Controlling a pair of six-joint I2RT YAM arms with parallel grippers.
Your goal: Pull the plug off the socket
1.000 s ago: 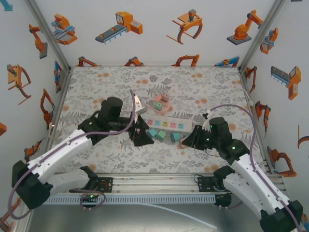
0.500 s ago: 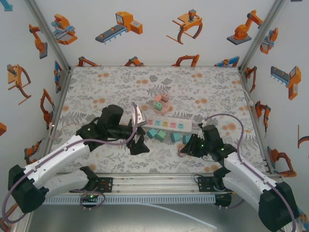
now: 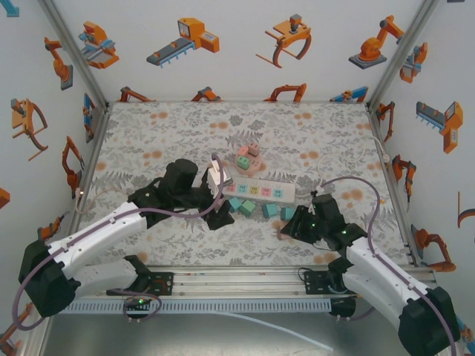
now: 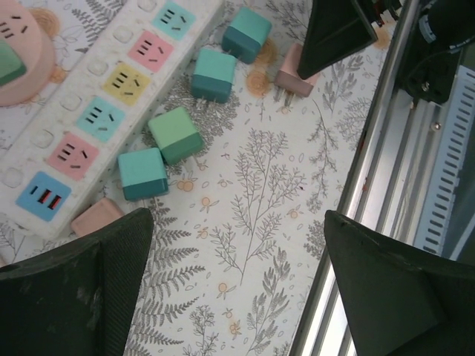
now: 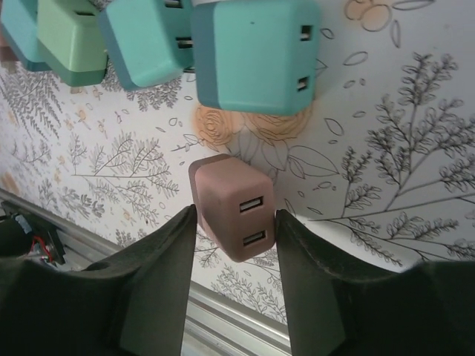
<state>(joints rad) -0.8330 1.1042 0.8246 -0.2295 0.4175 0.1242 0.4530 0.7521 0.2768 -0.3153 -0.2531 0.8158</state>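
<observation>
Both arms look a touch different from a second ago: the right hand [image 5: 236, 219] has drawn nearer the tabletop's [image 3: 148, 141] front edge, while the left hand [image 4: 234, 293] has hardly moved. The right fingers are opening around the pink plug [image 5: 228, 204], clear of the power strip [image 3: 260, 190] and near the teal plugs [image 4: 214, 74]. The plug lies roughly parallel to the strip, prongs leftward, USB ports facing the right wrist. The left hand gapes wide, holding nothing.
</observation>
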